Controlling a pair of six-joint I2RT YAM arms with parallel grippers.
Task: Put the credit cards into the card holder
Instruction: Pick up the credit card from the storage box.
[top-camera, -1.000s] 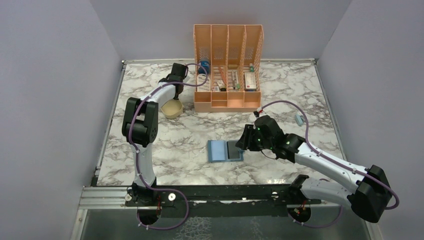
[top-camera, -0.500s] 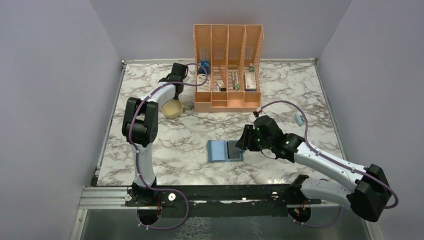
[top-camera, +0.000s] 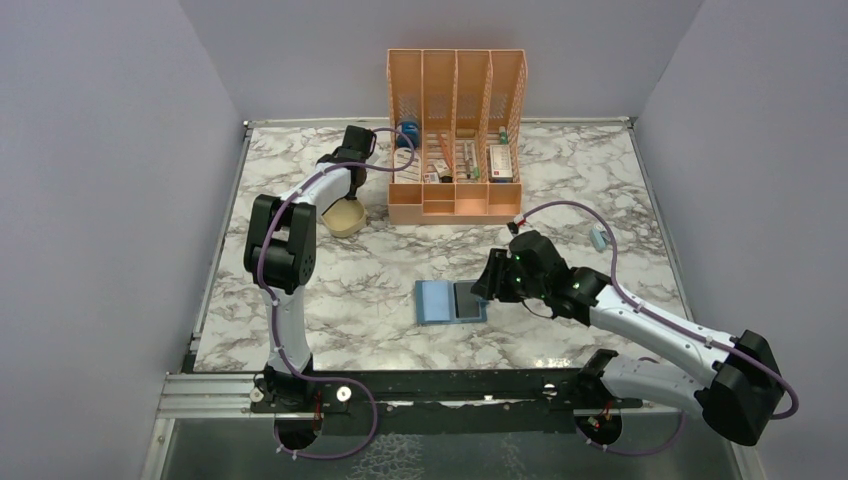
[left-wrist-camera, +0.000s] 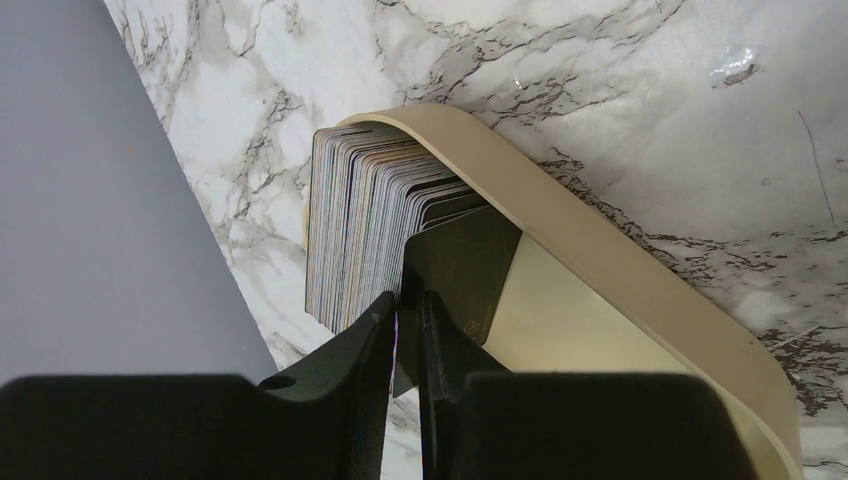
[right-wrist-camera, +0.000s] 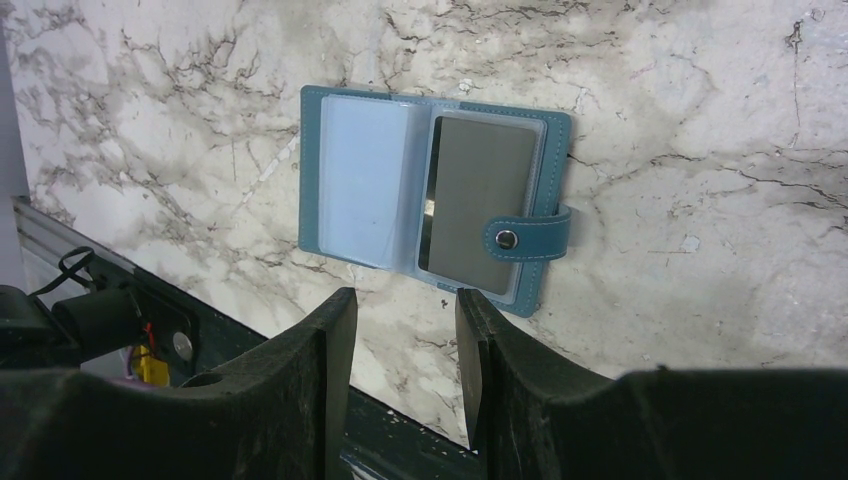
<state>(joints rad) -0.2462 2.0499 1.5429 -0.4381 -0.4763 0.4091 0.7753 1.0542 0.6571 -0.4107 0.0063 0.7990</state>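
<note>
One dark card (left-wrist-camera: 462, 262) at slightly open L pincer (left-wrist-camera: 408, 302), in tray (left-wrist-camera: 610, 268); R pincer (right-wrist-camera: 404, 298) apart, nr card holder (right-wrist-camera: 362, 182).

This is a robotics lab test cell, not a lived-in room. A white, grey-veined marble-patterned tabletop (top-camera: 340, 335) is boxed in behind and on both sides by plain, bare lilac-grey panel walls (top-camera: 100, 200). At the tabletop's near edge a slotted aluminium rail (top-camera: 210, 395) runs beside the bases of two white-and-black cabled robot arms, left (top-camera: 283, 250) and right (top-camera: 650, 325). At its far edge stands an orange plastic slotted desk organiser (top-camera: 456, 140).
</note>
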